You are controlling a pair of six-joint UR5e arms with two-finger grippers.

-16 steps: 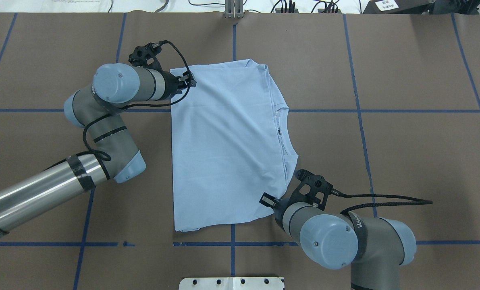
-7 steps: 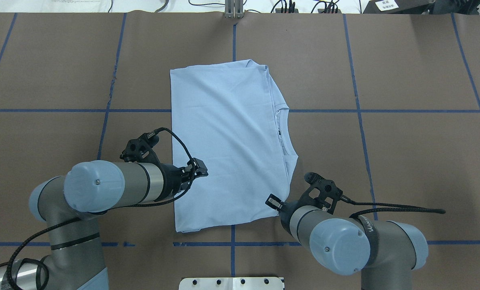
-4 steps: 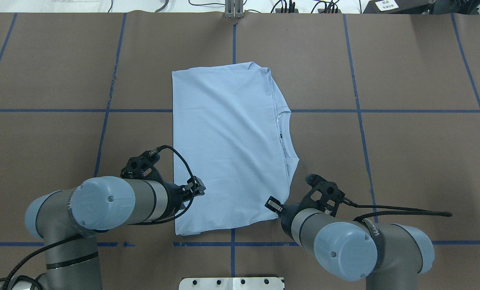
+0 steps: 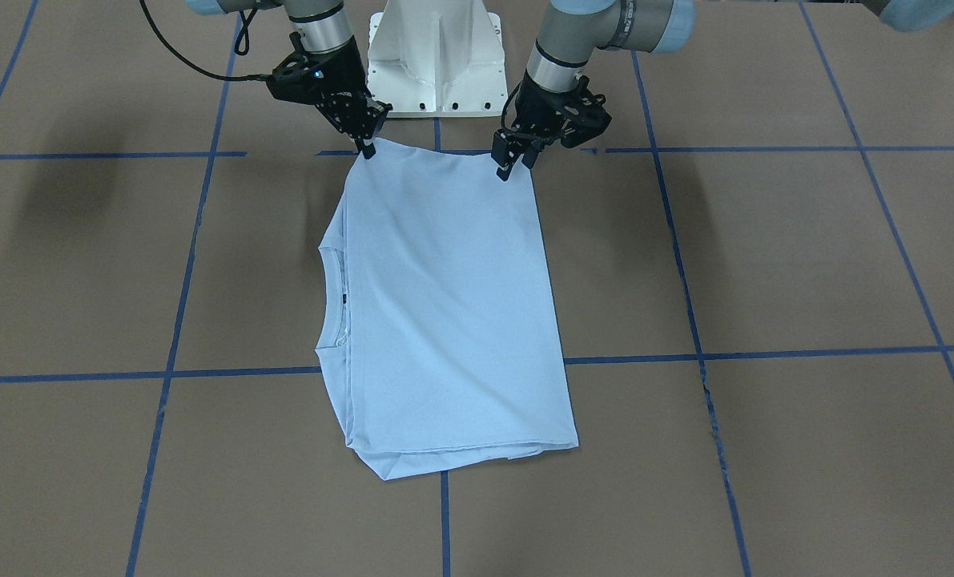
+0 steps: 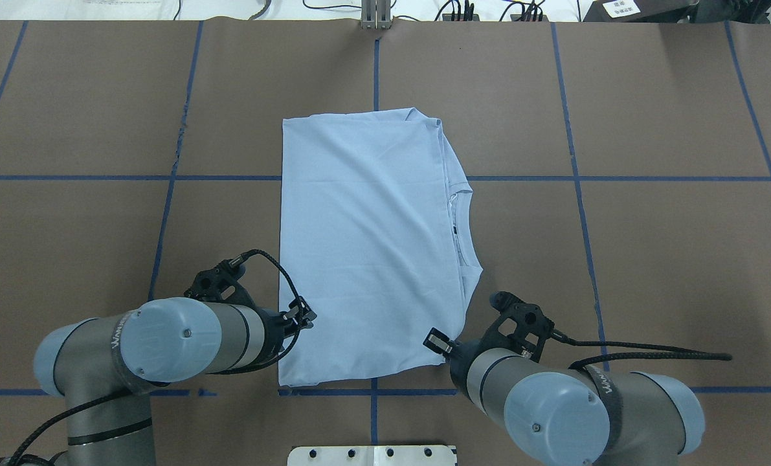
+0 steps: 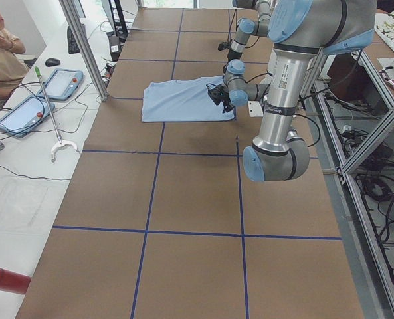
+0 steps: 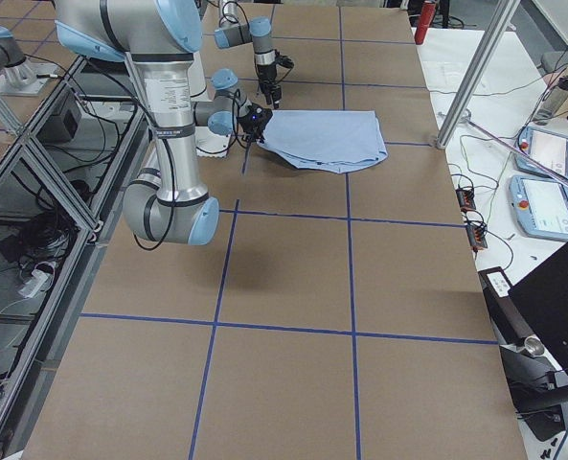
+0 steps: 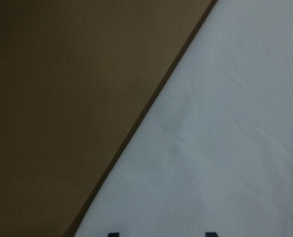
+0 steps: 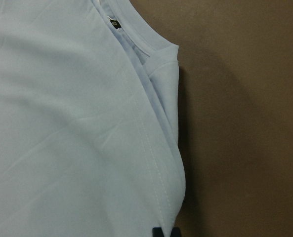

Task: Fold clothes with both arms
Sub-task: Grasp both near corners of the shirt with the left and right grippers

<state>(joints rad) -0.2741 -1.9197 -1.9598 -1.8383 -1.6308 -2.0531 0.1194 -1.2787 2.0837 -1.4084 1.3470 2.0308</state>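
The light blue T-shirt (image 5: 369,239) lies folded flat mid-table, collar (image 5: 459,223) on its right edge; no print shows. My left gripper (image 5: 306,317) hovers at the shirt's near left corner. In the front-facing view its fingers (image 4: 502,167) stand apart, and the left wrist view shows only cloth (image 8: 210,148) between two spread tips, so it is open. My right gripper (image 5: 435,340) sits on the near right corner, shut on the fabric (image 9: 62,123); its tips meet at the corner (image 4: 364,148).
Blue tape lines (image 5: 573,178) grid the brown table. The white pedestal base (image 4: 436,56) stands just behind both grippers. A person (image 6: 0,53) sits at a side desk with tablets (image 6: 60,83) past the far table edge, near a metal post (image 6: 84,46).
My left arm swept from the shirt's far left corner back to its near left corner. The right arm pulled back slightly, and the whole shirt slid a little toward the robot.
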